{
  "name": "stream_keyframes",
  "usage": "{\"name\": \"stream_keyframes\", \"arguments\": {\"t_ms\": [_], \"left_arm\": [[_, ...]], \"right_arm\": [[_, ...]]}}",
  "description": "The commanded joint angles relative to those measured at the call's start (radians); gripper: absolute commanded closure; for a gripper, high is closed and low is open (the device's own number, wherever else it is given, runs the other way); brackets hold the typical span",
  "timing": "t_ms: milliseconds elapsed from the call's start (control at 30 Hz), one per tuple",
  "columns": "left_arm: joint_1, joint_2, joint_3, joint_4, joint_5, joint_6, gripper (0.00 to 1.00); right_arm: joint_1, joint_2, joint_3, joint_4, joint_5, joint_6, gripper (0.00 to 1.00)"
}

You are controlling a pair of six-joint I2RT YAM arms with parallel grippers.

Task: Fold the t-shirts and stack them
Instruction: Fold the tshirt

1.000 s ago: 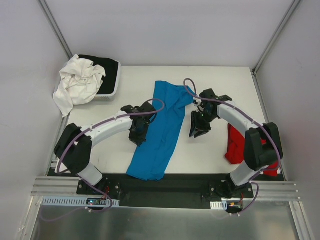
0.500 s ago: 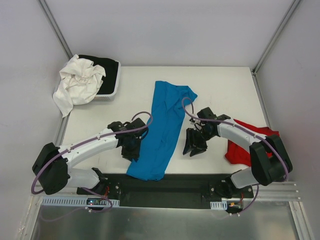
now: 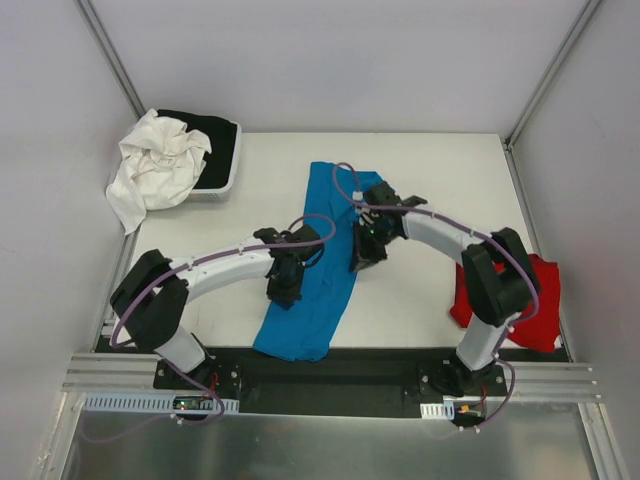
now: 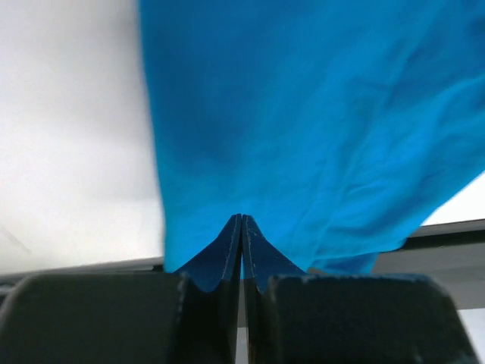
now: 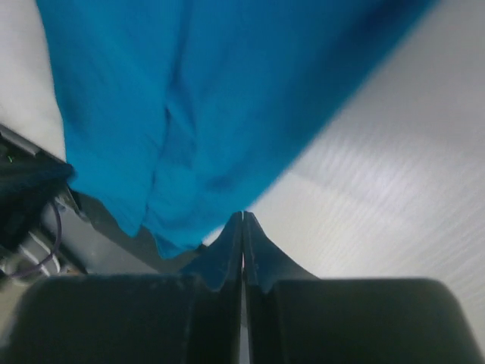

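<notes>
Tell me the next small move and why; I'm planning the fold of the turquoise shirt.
Probably raise both pincers together a little. The left pincer and right pincer are shut at opposite long edges of the turquoise t-shirt, seemingly pinching it, and its near end hangs off the table. A small lift would confirm both grips before folding.

Turquoise-blue t-shirt (image 3: 315, 310), folded into a long narrow strip, lies flat and diagonal from far centre to near centre; red t-shirt (image 3: 535, 310) lies bunched at near right, well apart.
</notes>
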Motion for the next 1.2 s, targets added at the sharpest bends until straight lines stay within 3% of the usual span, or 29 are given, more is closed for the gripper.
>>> {"name": "stream_keyframes", "arguments": {"t_ms": [0,233,333,767,1000,1167], "left_arm": [[-0.068,0.081,0.086,0.031,-0.022,0.019,1.00],[-0.193,0.032,0.008,0.049,-0.064,-0.053,1.00],[-0.220,0.076,-0.041,0.074,-0.070,-0.049,1.00],[-0.221,0.184,-0.012,0.158,-0.001,0.082,1.00],[-0.273,0.259,0.061,0.193,0.071,0.068,1.00],[-0.338,0.338,0.156,0.198,0.112,0.069,1.00]], "right_arm": [[-0.033,0.205,0.407,-0.057,0.102,-0.094,0.99],[-0.124,0.599,0.946,-0.133,0.006,-0.022,0.99],[-0.121,0.693,1.047,-0.153,-0.025,0.005,0.99],[-0.116,0.653,0.818,-0.054,-0.017,0.016,0.99],[-0.184,0.722,0.895,-0.058,0.010,0.022,0.99],[-0.221,0.837,1.094,-0.121,-0.003,0.033,0.99]]}}
